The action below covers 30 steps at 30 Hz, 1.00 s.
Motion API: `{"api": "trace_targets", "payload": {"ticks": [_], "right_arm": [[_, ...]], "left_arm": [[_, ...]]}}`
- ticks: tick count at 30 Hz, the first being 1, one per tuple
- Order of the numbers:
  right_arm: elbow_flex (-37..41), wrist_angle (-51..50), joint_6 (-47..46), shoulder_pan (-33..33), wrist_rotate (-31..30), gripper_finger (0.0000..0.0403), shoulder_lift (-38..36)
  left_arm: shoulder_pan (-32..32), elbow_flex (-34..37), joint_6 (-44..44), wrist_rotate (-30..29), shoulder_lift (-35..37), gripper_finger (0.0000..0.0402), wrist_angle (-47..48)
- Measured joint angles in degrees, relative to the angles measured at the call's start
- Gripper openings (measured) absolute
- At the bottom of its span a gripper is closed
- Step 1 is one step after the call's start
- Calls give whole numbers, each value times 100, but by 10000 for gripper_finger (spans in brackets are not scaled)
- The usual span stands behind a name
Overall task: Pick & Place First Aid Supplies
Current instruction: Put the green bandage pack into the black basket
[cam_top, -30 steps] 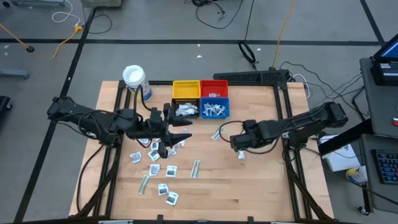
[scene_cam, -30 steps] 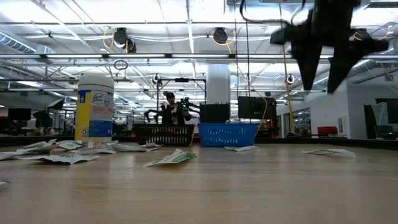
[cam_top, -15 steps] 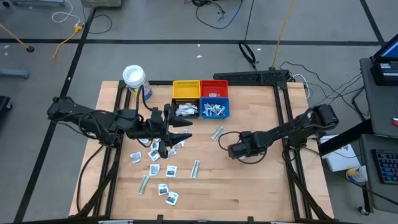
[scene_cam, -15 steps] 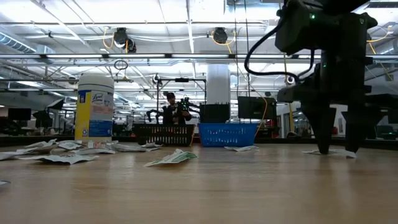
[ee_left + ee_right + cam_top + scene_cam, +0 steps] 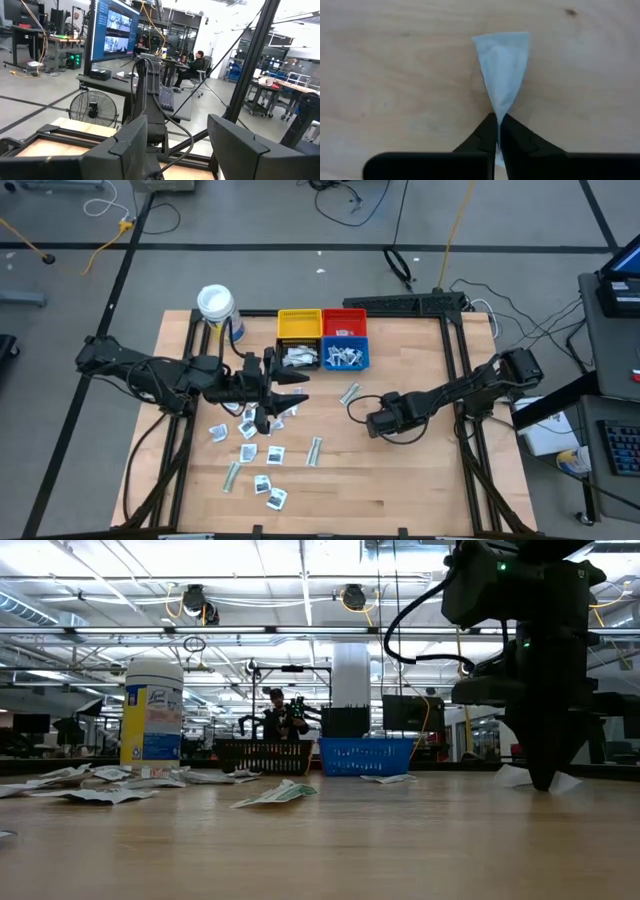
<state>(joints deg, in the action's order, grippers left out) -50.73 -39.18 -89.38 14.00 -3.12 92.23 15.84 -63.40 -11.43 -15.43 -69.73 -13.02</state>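
The right gripper [image 5: 498,122] is pinching a white packet [image 5: 502,70] against the tabletop at about four o'clock from the bins [image 5: 322,340], needing lifting and carrying there next, while the left gripper [image 5: 290,397] is hovering open-jawed over the scattered packets [image 5: 255,455].

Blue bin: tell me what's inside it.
The blue bin holds a loose heap of white packets, seen from above. Whatever lies under that heap is covered; the low view shows only the bin's wall.
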Motion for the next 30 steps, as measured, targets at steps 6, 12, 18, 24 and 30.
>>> {"api": "trace_targets", "payload": {"ticks": [6,12,18,24,30], "right_arm": [[-240,-68,873,-120,-637,2,-703],[-627,477,3223,-114,-1506,1,-1693],[-641,2173,5773,-116,-1380,1,-2615],[-641,3920,7021,-120,-1073,1,-3037],[-874,4724,7403,-179,-1015,0,-2888]], "left_arm": [[0,0,-111,1,0,214,1],[-7,0,-110,0,0,214,11],[-4,0,-179,-305,0,214,-55],[-7,0,-41,-650,0,214,-54],[-108,0,-30,-712,0,214,-53]]}}
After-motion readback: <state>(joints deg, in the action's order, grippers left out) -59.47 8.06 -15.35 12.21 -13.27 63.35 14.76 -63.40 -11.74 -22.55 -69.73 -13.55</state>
